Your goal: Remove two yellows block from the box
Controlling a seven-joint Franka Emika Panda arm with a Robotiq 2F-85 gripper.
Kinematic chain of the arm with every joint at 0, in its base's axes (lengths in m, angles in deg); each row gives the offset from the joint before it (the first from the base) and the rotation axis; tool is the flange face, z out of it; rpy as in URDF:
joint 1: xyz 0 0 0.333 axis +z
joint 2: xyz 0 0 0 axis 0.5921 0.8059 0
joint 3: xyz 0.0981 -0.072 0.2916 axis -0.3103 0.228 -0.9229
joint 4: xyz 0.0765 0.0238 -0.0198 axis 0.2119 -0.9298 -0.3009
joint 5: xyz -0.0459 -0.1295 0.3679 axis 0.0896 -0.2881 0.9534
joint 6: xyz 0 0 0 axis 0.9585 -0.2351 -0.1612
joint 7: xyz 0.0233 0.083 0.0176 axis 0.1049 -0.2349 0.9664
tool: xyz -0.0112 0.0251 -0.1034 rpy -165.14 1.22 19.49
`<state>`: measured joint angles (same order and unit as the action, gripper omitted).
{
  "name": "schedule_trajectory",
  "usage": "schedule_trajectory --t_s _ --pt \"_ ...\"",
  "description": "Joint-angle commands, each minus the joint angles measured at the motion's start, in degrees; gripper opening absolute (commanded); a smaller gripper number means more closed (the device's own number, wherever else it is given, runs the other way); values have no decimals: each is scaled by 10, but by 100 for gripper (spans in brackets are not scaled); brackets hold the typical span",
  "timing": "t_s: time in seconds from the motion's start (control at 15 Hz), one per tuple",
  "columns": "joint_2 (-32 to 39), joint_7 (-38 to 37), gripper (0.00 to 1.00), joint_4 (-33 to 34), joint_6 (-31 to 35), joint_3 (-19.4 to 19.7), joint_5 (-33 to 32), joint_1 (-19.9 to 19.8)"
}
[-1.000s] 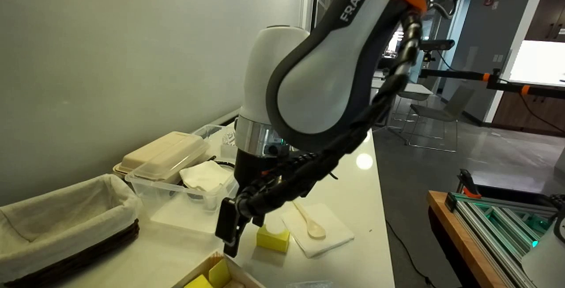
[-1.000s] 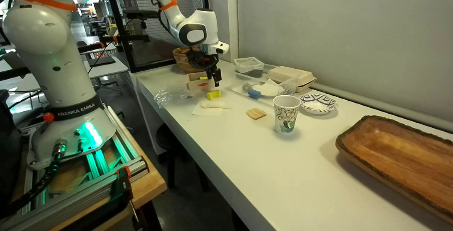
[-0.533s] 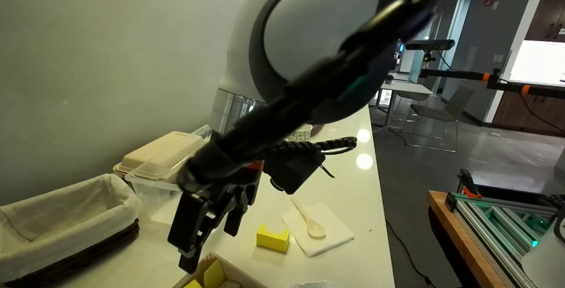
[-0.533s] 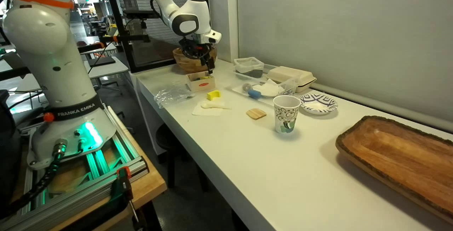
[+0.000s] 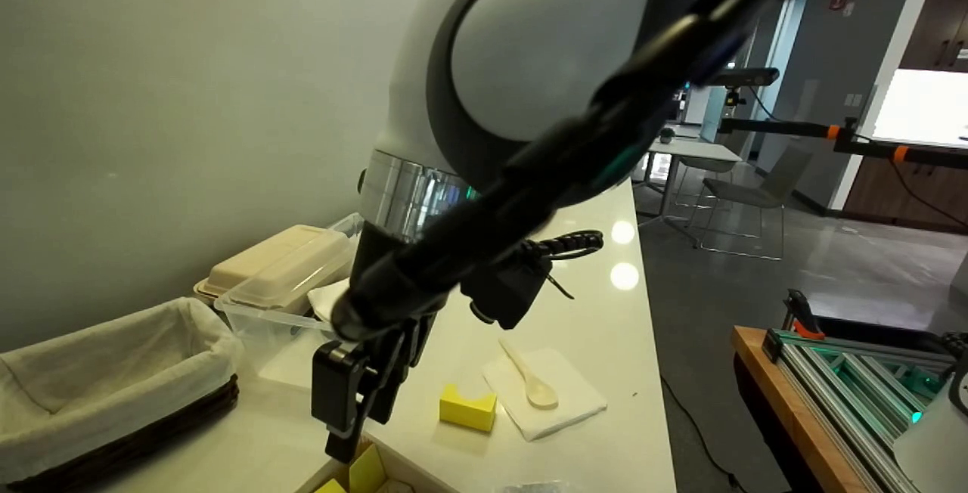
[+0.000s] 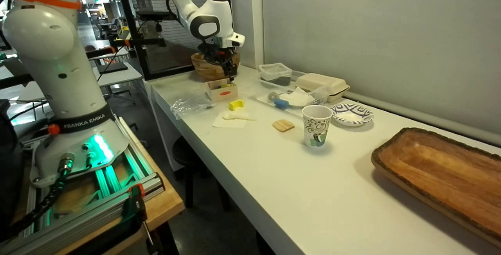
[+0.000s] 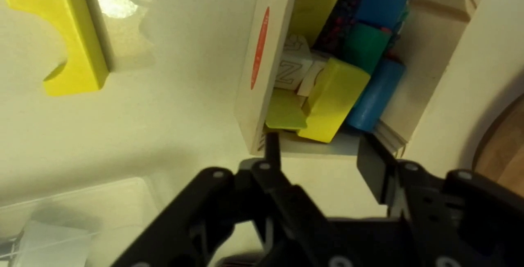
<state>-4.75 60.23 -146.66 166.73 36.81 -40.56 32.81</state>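
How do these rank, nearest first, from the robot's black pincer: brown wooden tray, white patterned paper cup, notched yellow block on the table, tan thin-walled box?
In an exterior view, from the black gripper:
1. Tan box, just below it.
2. Yellow block, in front of the box.
3. Paper cup, well to the right.
4. Wooden tray, farthest right.

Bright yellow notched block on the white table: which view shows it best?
The wrist view: the bright yellow notched block appears largest there, seen from above, its curved notch clear. Both exterior views show it whole, notch included, but much smaller.
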Motion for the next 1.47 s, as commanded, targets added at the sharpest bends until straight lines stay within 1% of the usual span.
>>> schedule_trajectory --t_s 0.0,0.07,0.2,0.27,0.33,0.6,0.67,0.87,1.07,1.13,1.2,1.27,1.4 --pt "9 15 52 2 -6 4 -1 2" --pt "12 14 49 2 -6 7 -5 4" --pt "18 15 48 3 -3 11 -11 5" --pt "20 10 47 2 1 18 -21 10" --pt "23 13 45 3 -2 16 -18 7" --pt "30 5 44 3 5 26 -28 14" --pt "30 0 45 3 4 30 -33 18" --pt "30 -11 44 4 4 35 -45 29" --pt "31 -32 39 8 4 51 -71 50" --pt "31 -42 39 10 3 58 -83 58" --pt "31 -55 37 12 2 67 -97 68" --pt "32 -69 37 14 1 79 -114 79" --pt "33 -97 36 20 0 101 -143 99"
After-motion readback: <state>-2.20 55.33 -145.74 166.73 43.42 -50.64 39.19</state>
